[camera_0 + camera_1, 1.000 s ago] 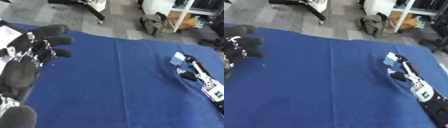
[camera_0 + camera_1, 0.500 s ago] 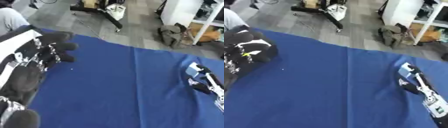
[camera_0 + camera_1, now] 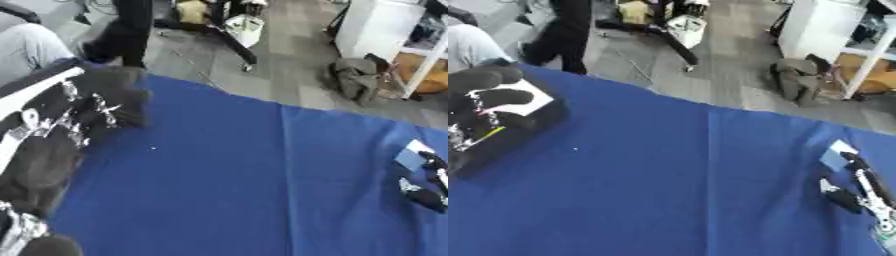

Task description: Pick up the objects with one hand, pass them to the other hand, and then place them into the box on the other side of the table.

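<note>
My left hand (image 3: 481, 112) is black and blurred. It hangs at the table's left edge, over a dark box (image 3: 539, 121) with a white inside (image 3: 525, 99). In the left eye view the same hand (image 3: 83, 117) covers most of the box. I see no object in it. My right hand (image 3: 861, 186) lies low on the blue cloth at the right edge, fingers stretched out flat. A small light blue and white object (image 3: 833, 157) lies on the cloth at its fingertips, and whether they touch it I cannot tell.
A blue cloth (image 3: 254, 190) covers the table. Beyond its far edge is grey floor with a chair base (image 3: 229, 30), a dark bag (image 3: 354, 77) and white shelving (image 3: 385, 30). A person's legs show at the far left.
The whole picture has shifted, so the camera has moved. My left hand now sits further left over the box. The right hand still lies flat by the small object.
</note>
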